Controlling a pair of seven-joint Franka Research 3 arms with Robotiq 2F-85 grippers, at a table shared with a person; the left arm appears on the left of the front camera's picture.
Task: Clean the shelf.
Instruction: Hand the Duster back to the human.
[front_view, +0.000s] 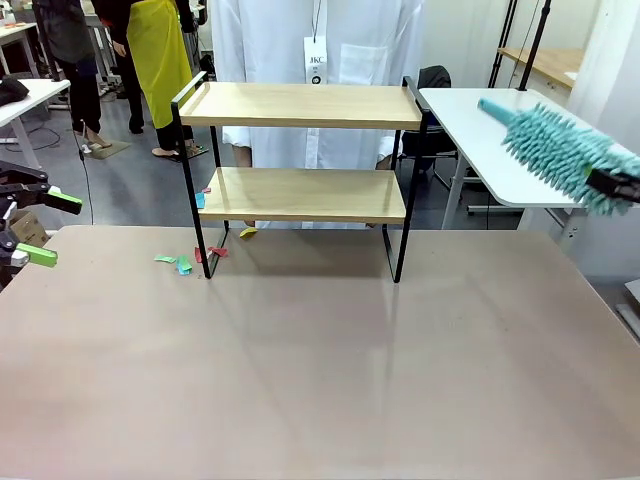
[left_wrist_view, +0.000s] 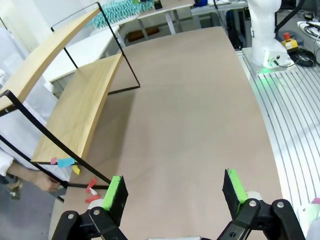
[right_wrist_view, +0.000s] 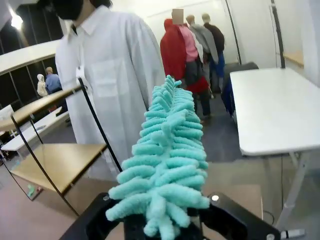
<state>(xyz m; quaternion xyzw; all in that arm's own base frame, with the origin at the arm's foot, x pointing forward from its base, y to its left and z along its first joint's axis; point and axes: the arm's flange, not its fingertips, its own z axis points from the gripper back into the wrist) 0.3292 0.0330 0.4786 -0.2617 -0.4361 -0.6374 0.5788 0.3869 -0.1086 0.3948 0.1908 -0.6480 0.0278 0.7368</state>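
The shelf (front_view: 300, 105) stands at the table's far middle, with two wooden boards in a black frame. Small coloured paper scraps (front_view: 180, 263) lie on the table by its left leg, and two sit at the lower board's left end (front_view: 200, 198). My right gripper (front_view: 615, 185) is at the right edge, shut on a teal fluffy duster (front_view: 555, 150) that points up-left, well right of the shelf. The right wrist view has the duster (right_wrist_view: 167, 150) rising from that gripper (right_wrist_view: 165, 220). My left gripper (front_view: 52, 228) hangs open at the left edge; the left wrist view shows its fingers (left_wrist_view: 116, 192) spread over bare table, the shelf (left_wrist_view: 75, 115) to its left.
A person in a white coat (front_view: 330, 40) stands right behind the shelf. A white side table (front_view: 500, 140) stands to the right of it. The brown table (front_view: 320, 370) stretches wide in front. The right arm's base (left_wrist_view: 265, 30) stands at the table's side.
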